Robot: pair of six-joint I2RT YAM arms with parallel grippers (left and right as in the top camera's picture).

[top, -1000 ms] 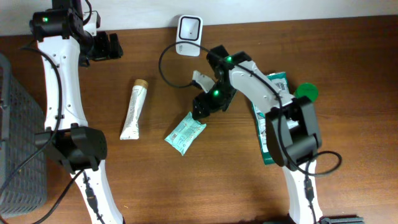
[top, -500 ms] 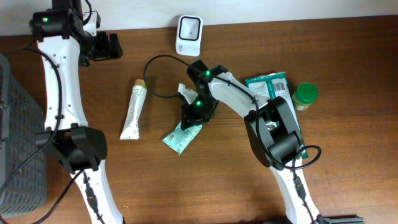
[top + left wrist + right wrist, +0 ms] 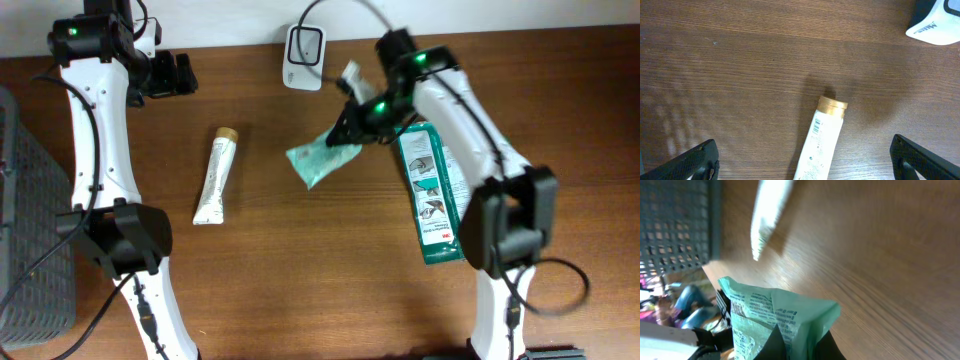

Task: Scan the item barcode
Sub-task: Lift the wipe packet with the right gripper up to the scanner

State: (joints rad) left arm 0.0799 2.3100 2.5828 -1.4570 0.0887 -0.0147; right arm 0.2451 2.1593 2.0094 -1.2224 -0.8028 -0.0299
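The right gripper (image 3: 352, 122) clamps a green pouch (image 3: 318, 162) above the middle of the counter, long axis slanting toward the front-left corner.

A brown wood-grain table (image 3: 300, 290) spreads beneath both pairs of jaws, with a soft sheen of light on the grain under the left jaws. A pale wall (image 3: 500, 12) runs behind them. A dark mesh basket (image 3: 30, 230) stands well outside the left jaws. Ahead of the right jaws lies blurred colourful clutter (image 3: 670, 300), perhaps on the floor.
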